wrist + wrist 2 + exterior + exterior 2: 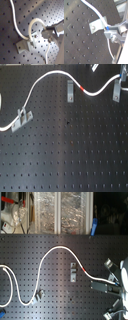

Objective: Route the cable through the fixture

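- Hand [110, 32]: one, its fingers pinched on the cable [97, 13] just past a bracket; in the second exterior view the hand [96, 285] sits toward that view's right edge.
- Cable: one white cord with one red band [80, 88]. In the first exterior view the cable [47, 77] runs from that view's left edge, arches up, and dips past the middle bracket, then rises toward the right bracket.
- Fixture brackets: three in the first exterior view: left bracket [21, 118], middle bracket [70, 91], right bracket [116, 89]. The cable passes by all three.
- In the first wrist view the cable [35, 22] loops over a bracket [25, 43].
- Worktop [70, 154]: one black perforated board, bare and open below the brackets.
- Beyond the board's far edge in the second exterior view: clear bins [60, 212] and clutter [12, 212].
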Robot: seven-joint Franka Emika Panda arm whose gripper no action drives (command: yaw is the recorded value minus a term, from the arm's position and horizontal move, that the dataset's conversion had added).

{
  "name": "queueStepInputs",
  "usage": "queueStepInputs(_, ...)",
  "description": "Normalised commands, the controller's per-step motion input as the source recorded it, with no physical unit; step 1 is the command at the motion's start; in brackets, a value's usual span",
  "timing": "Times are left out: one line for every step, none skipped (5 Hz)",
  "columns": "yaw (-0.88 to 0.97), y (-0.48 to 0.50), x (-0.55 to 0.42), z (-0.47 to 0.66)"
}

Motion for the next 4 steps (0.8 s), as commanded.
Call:
queueStepInputs(0.13, -0.743, -0.191, 0.04)
queueStepInputs(0.00, -0.020, 0.000, 0.00)
queueStepInputs(0.36, -0.260, -0.365, 0.01)
queueStepInputs(0.01, -0.120, -0.066, 0.00)
